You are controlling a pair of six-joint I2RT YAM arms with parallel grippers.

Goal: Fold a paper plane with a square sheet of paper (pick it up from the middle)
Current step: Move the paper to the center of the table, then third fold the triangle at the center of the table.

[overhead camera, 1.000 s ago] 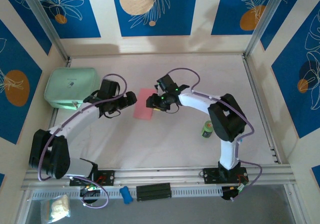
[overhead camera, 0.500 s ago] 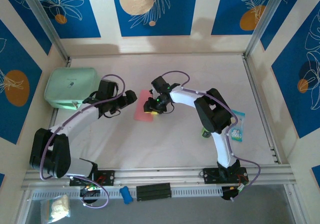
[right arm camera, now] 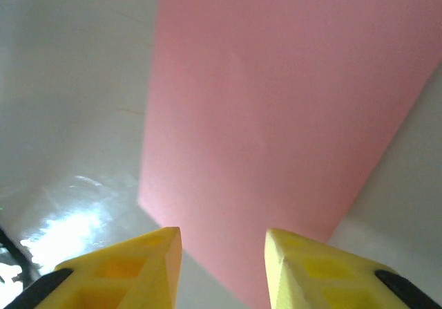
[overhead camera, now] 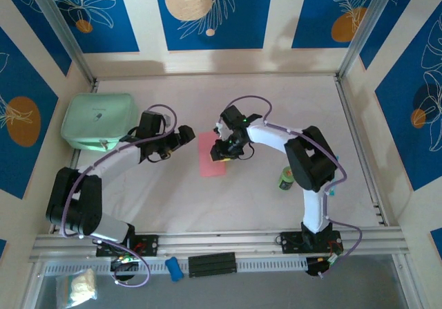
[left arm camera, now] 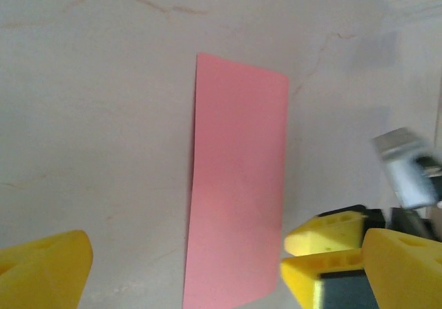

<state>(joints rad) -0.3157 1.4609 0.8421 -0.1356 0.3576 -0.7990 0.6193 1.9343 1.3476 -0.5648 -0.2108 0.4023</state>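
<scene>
Jaws of R gripper (right arm camera: 221, 238) part-open w/ narrow gap, nothing pinched, tips hovering over right edge of pink paper sheet (right arm camera: 276, 115). L gripper (overhead camera: 185, 136) jaws wide, empty, just left of sheet's far end. Sheet lies flat on surface (overhead camera: 276, 108) at centre, btwn both grippers, shape a long rectangle. Mint-green case (overhead camera: 97, 121) far left; green can (overhead camera: 286, 179) to right, well apart from sheet.

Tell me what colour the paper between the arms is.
The paper is plain salmon pink; the left wrist view shows it best.

One pink sheet (overhead camera: 209, 161), one mint-green case (overhead camera: 97, 119), one green can (overhead camera: 286, 180).
</scene>
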